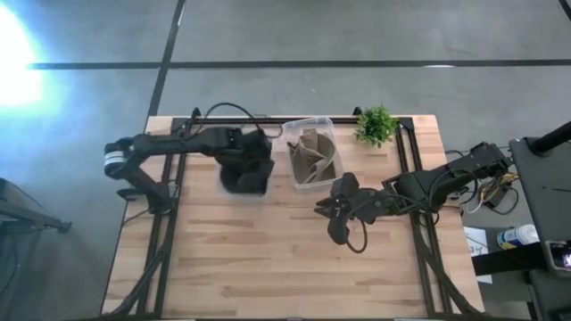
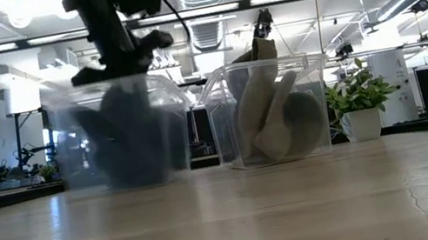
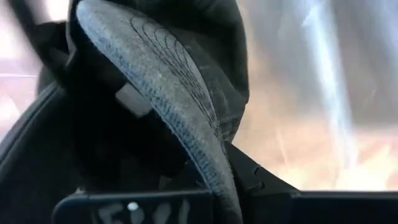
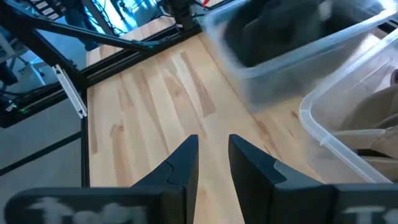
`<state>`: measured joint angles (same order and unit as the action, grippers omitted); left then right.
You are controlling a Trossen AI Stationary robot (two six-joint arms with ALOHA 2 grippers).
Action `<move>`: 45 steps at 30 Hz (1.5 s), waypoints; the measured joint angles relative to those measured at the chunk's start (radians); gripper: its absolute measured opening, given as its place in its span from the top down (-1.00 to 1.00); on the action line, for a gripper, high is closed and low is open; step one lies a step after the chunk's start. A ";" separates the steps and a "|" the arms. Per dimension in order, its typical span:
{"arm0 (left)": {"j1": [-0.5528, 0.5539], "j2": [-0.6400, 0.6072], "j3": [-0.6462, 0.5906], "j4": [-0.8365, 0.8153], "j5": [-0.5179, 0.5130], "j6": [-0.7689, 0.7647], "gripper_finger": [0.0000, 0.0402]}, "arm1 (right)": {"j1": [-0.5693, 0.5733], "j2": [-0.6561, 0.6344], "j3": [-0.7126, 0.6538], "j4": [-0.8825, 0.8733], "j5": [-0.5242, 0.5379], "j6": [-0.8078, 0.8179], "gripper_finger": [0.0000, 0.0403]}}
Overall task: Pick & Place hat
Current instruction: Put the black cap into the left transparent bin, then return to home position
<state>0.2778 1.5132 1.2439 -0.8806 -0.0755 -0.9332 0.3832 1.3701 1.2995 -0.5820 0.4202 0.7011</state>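
A dark hat (image 1: 243,181) sits in a clear bin (image 1: 223,178) on the table's far left half; the bin (image 2: 67,137) shows blurred in the low view. My left gripper (image 1: 245,165) reaches down into that bin from above (image 2: 120,61) and is shut on the dark hat (image 3: 161,81). A second clear bin (image 1: 312,125) just to the right holds beige hats (image 1: 314,153). My right gripper (image 1: 328,212) hovers over bare wood near that bin, open with a narrow gap (image 4: 211,146), touching nothing. My left gripper has the dark hat by its stitched brim (image 3: 186,124), which runs between the two fingers. The fingers come from above, pointing down into the bin. The hat's crown (image 2: 133,134) is still inside the bin; the exact pinch point is hidden by the hat itself.
A small potted plant (image 1: 376,125) stands at the far right corner of the table. The two bins (image 4: 292,56) stand side by side along the far half. Bare wood (image 1: 268,259) covers the near half. Metal frame rails run along both table sides.
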 joint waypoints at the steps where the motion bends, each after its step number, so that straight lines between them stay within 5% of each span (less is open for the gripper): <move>1: -0.001 0.015 -0.001 -0.015 0.043 0.009 0.96 | 0.000 0.000 0.000 -0.002 0.000 0.004 0.57; 5: -0.007 0.033 -0.002 -0.002 0.130 0.026 0.96 | 0.000 0.000 0.000 -0.009 0.001 0.007 0.55; 16: -0.024 -0.088 0.032 0.024 -0.118 0.073 0.62 | 0.000 0.000 0.000 -0.014 0.001 -0.017 0.59; 22: -0.029 -0.162 0.043 0.005 -0.092 0.056 0.26 | 0.000 0.000 0.000 -0.017 0.001 -0.031 0.54; 28: -0.185 -0.316 0.081 0.126 -0.067 0.242 0.15 | 0.000 -0.023 0.000 -0.022 -0.002 -0.090 0.49; 33: -0.346 -0.448 0.078 0.189 -0.093 0.383 0.14 | -0.017 -0.095 0.000 -0.105 -0.010 -0.132 0.52; 39: -0.453 -0.555 0.056 0.212 -0.083 0.350 0.14 | -0.117 -0.251 -0.125 -0.256 -0.002 -0.083 0.60; 45: -0.505 -0.603 -0.098 0.398 0.122 0.521 0.14 | -0.173 -0.460 -0.323 -0.253 0.001 0.047 0.64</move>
<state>-0.2276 0.9101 1.1460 -0.4828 0.0468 -0.4119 0.2105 0.9097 0.9770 -0.8352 0.4213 0.7477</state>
